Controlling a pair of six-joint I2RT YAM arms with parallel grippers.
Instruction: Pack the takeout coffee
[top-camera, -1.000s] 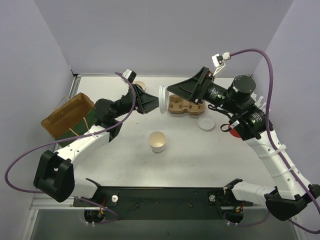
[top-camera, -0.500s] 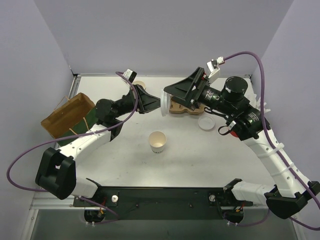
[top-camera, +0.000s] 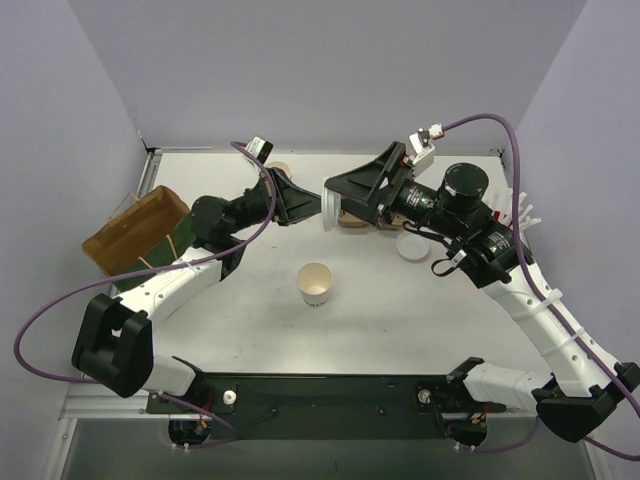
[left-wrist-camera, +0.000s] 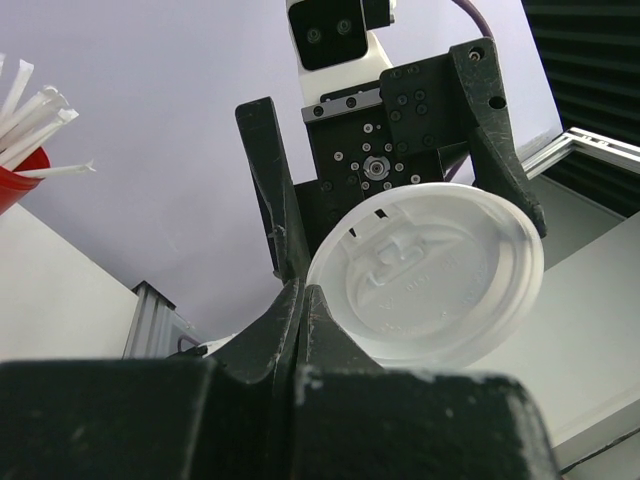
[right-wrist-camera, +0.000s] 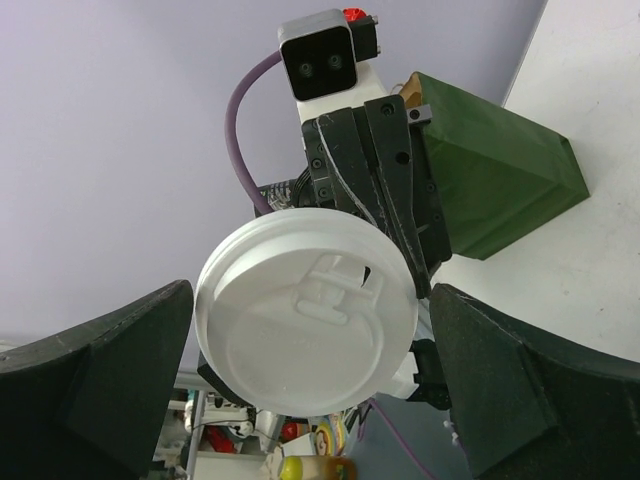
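Observation:
The takeout coffee cup (top-camera: 315, 284), white with a beige inside, stands open and upright on the table in front of both arms. Its round white lid (top-camera: 326, 212) hangs on edge in the air above the table. My left gripper (top-camera: 316, 207) is shut on the rim of the lid (left-wrist-camera: 430, 275), its tips (left-wrist-camera: 300, 300) pinched together at the lid's lower left. My right gripper (top-camera: 336, 198) faces it, open wide. In the right wrist view the lid (right-wrist-camera: 300, 320) sits between the two spread fingers (right-wrist-camera: 100, 380) without touching either.
A paper bag (top-camera: 135, 235), brown inside and green outside, lies open at the left edge. The brown cardboard carrier (top-camera: 362, 216) sits behind the right gripper. A second white lid (top-camera: 413, 245) lies flat on the table. A red cup of straws (left-wrist-camera: 15, 175) stands at the right.
My right gripper has moved left and slightly down toward the lid, so its open fingers now flank it. The left gripper and lid have barely moved.

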